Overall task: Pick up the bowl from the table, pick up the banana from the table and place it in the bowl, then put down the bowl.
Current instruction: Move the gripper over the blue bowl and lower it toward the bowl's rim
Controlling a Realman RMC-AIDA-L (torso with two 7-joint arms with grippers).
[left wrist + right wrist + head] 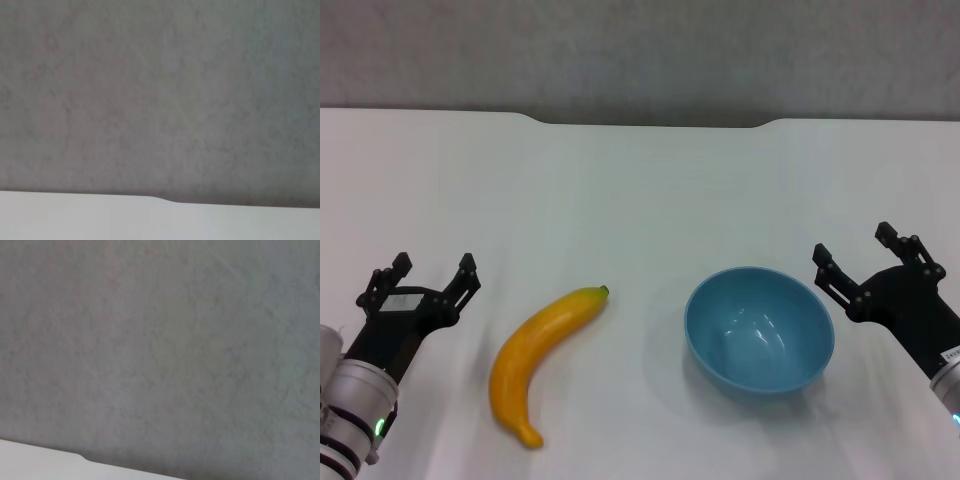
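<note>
A glossy light-blue bowl (759, 329) stands upright and empty on the white table (640, 190), right of centre near the front. A yellow-orange banana (537, 358) lies to its left, its dark tip pointing toward the bowl. My left gripper (433, 273) is open and empty, just left of the banana. My right gripper (854, 252) is open and empty, just right of the bowl. Neither touches anything. The wrist views show only the table's far edge (150, 215) and a grey wall (160, 340).
The table's far edge has a shallow notch (650, 122) at the middle, with the grey wall (640, 50) behind it. Bare white tabletop stretches behind the bowl and banana.
</note>
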